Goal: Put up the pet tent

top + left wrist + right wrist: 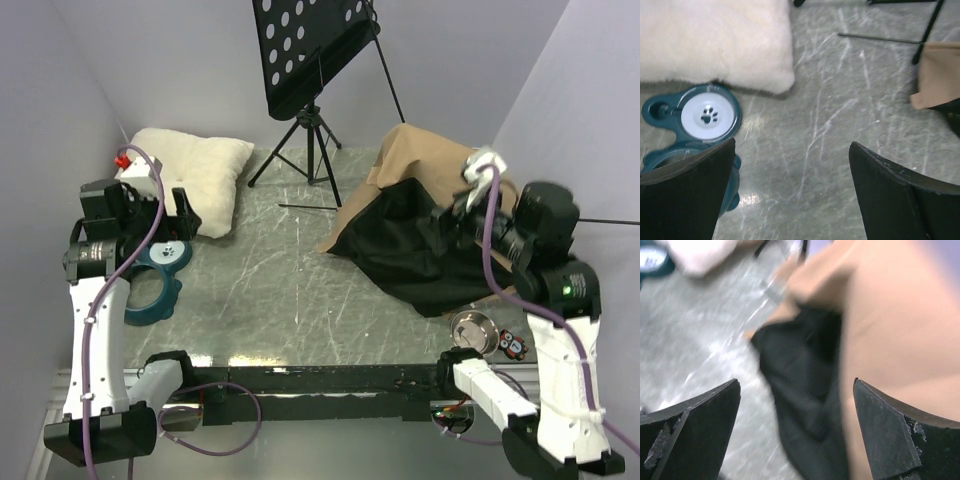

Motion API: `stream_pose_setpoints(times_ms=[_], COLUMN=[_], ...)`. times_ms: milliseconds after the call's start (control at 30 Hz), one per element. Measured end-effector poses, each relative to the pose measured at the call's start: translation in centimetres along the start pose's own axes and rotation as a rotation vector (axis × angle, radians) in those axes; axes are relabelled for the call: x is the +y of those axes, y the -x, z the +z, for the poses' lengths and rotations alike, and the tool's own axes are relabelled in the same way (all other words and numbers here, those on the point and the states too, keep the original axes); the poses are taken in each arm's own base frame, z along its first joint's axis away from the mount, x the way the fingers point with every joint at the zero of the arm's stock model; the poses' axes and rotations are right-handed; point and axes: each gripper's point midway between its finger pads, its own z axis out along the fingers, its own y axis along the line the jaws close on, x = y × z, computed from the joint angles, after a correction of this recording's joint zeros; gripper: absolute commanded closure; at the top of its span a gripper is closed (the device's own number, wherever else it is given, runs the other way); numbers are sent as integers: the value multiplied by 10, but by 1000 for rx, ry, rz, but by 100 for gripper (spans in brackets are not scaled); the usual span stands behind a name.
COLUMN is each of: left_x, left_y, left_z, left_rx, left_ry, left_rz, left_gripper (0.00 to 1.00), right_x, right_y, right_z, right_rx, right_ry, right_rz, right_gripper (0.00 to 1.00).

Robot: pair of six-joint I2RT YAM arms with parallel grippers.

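My right fingers [695,430] hang apart over the slumped pet tent [890,330] — a shallow pinch could catch only loose fabric and drag it; my left fingers [685,195] gape, empty.

Arms white-shelled: left arm [95,330], right arm [567,400]. Joint housings [545,215] were black and blocky. Purple cable [86,400] ran along each arm. Green light [567,289] on right arm. Right gripper [795,382] fingers [890,435] were black wedges, scuffed pale.

Left gripper [792,145] spread wide — right gripper [795,382] likewise.
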Motion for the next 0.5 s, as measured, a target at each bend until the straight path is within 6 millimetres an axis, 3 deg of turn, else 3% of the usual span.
stream_pose_setpoints(times_ms=[200,267,400,500], left_x=[-22,-29,-46,-58], left_y=[51,68,98,115], left_z=[-16,-23,-43,-59], left_rx=[-103,-140,-218,-269], left_ry=[-90,-116,-176,-217], left_rz=[39,53,85,108], left_gripper=[0,0,0,0], right_x=[-49,-61,-68,-53], right_y=[92,107,114,82], right_z=[18,31,66,99], right_rx=[-145,-159,-123,-15], right_ry=[-118,-128,-51,106], right_rz=[-46,-51,-35,26], right_gripper=[0,0,0,3])
